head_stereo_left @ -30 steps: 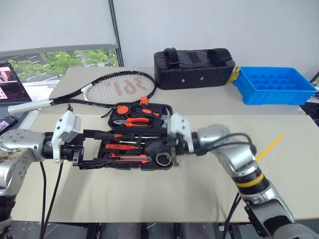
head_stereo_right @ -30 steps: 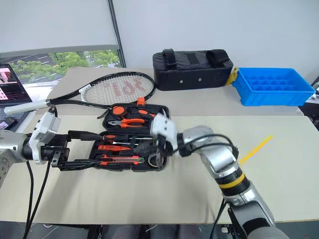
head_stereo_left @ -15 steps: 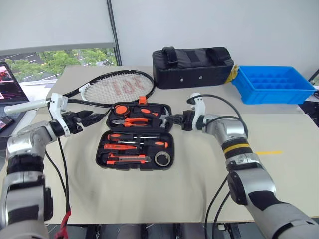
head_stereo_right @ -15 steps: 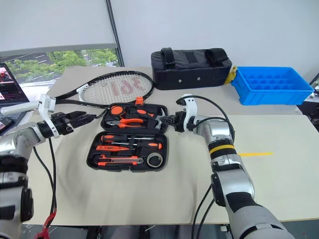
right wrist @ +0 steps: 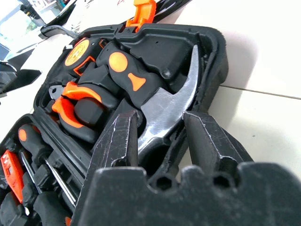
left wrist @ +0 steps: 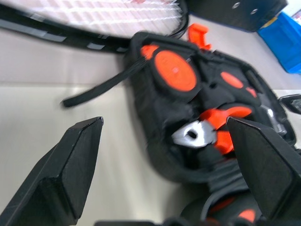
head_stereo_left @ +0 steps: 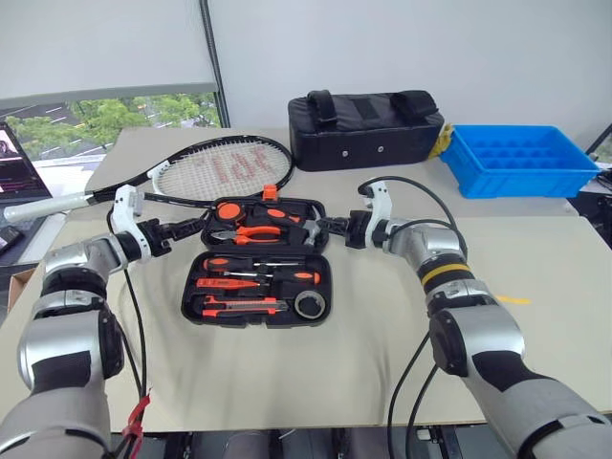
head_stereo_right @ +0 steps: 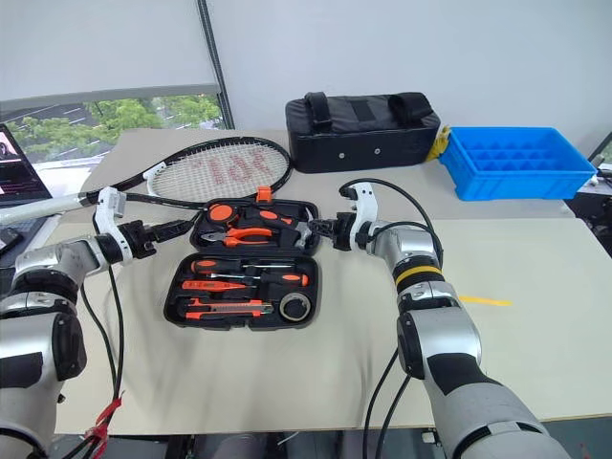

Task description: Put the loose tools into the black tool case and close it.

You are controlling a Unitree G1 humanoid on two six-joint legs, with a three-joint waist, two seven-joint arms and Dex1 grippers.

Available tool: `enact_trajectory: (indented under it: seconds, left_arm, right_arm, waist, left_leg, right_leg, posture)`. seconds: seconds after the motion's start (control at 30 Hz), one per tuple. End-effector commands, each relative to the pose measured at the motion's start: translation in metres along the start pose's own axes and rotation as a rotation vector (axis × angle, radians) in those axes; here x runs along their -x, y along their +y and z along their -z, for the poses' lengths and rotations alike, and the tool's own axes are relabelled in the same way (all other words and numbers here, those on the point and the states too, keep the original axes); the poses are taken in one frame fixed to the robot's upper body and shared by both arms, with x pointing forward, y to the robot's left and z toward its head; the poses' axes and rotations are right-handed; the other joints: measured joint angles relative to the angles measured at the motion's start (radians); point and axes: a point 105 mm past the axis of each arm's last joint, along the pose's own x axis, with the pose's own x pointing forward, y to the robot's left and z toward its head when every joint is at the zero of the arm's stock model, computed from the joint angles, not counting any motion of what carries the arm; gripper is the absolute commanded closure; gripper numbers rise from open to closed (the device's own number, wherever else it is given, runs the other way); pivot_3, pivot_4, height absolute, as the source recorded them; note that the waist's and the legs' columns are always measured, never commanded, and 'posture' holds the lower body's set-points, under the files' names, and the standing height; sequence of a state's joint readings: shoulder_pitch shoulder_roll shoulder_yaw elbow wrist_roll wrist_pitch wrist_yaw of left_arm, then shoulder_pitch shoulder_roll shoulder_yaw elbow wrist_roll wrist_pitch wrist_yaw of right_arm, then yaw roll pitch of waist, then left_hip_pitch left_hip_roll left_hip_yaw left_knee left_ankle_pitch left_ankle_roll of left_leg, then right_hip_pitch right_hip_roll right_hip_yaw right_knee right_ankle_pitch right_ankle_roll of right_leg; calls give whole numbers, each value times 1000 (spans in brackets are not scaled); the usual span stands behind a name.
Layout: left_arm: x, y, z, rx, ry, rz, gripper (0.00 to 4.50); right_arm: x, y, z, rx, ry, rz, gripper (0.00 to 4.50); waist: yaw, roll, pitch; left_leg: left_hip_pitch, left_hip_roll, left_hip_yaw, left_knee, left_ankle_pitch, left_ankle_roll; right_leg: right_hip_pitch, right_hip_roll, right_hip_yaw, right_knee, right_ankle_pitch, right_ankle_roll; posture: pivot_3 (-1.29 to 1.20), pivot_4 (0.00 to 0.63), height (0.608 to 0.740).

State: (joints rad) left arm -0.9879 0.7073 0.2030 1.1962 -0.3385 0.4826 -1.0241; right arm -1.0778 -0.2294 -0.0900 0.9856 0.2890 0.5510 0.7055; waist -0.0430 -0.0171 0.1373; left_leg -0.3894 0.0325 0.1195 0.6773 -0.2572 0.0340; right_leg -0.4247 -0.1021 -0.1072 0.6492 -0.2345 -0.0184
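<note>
The black tool case lies open mid-table, its orange latch at the far edge. Orange-and-black tools sit in its recesses: pliers and a hammer in the far half, screwdrivers, a utility knife and a grey tape roll in the near half. My left gripper is wide open at the far half's left end, the case corner between its fingers. My right gripper is at the right end, its fingers apart on either side of the rim and hammer claw.
A black tennis racket lies just behind the case, its handle running left. A black fabric bag and a blue tray stand at the back. A laptop sits at the far left, a yellow mark on the table's right.
Both arms swung from above the case's near half out and down to the two ends of its far half. The right gripper went from shut to apart.
</note>
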Motion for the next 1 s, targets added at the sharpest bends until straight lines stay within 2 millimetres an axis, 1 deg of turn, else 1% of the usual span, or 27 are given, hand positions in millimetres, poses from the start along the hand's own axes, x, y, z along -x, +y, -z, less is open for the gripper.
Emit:
enact_trajectory:
  seconds: [0.03,0.17,0.27,0.4,0.5,0.57,0.6,0.7,0.73,0.9,1.0]
  left_arm:
    - [-1,-4,-11,-16,-36,15,0]
    - [-3,-5,-11,-12,-41,20,0]
    - [-3,-5,-11,-12,-42,20,0]
    - [-2,-4,-10,-10,-41,20,0]
    - [-2,-4,-9,-11,-39,20,0]
    - [-1,-4,-9,-10,-39,23,0]
    - [-1,-5,-9,-9,-40,27,0]
    - [-1,-5,-9,-6,-41,30,0]
    - [-1,-5,-9,-5,-40,30,0]
    - [-3,-6,-4,28,-27,45,0]
    - [-4,-7,1,18,4,45,0]
  right_arm:
    - [9,-9,-17,50,-47,43,2648]
    - [8,-8,-10,34,-31,31,2648]
    - [6,-5,-9,14,-34,15,2648]
    - [0,5,-8,-22,-34,-25,2648]
    - [-2,6,-5,-35,-25,-30,2648]
    - [-2,6,-6,-51,-31,-34,3154]
    - [-2,7,-6,-53,-34,-38,3318]
    - [-2,8,-8,-55,-42,-46,4350]
    - [-2,8,-9,-57,-44,-47,4469]
    - [-1,8,-13,-56,-52,-53,4469]
    - [-1,7,-14,-53,-55,-48,4469]
  waist:
    - [-1,0,0]
    - [-4,0,0]
    - [-6,0,0]
    - [-4,0,0]
    - [-3,0,0]
    - [-2,0,0]
    - [-2,0,0]
    - [-2,0,0]
    - [-2,0,0]
    - [-2,0,0]
    - [-2,0,0]
  left_leg:
    - [0,0,0,0,0,0]
    - [-1,0,0,-1,0,0]
    - [-1,0,1,-1,0,0]
    - [-1,0,1,-1,0,0]
    - [-1,0,0,-1,0,0]
    - [-1,0,0,-1,0,0]
    - [-1,0,0,-1,0,0]
    - [-1,0,0,-1,0,0]
    - [-1,0,0,-1,0,0]
    - [-1,0,0,-1,0,0]
    - [-2,0,0,-1,0,0]
  right_leg:
    - [-1,0,0,0,0,0]
    - [-1,1,0,0,0,0]
    - [-1,1,0,0,0,0]
    - [-1,1,0,0,0,0]
    - [-1,0,0,0,0,0]
    - [-1,0,0,0,0,0]
    - [-1,0,0,0,0,0]
    - [-1,0,0,0,0,0]
    - [-1,0,0,0,0,0]
    - [-1,0,0,0,0,0]
    - [-1,0,0,0,0,0]
  posture:
    - [0,150,712]
    - [0,150,712]
    - [0,150,712]
    - [0,150,712]
    - [0,150,712]
    - [0,150,712]
    - [0,150,712]
    - [0,150,712]
    - [0,150,712]
    - [0,150,712]
    - [0,150,712]
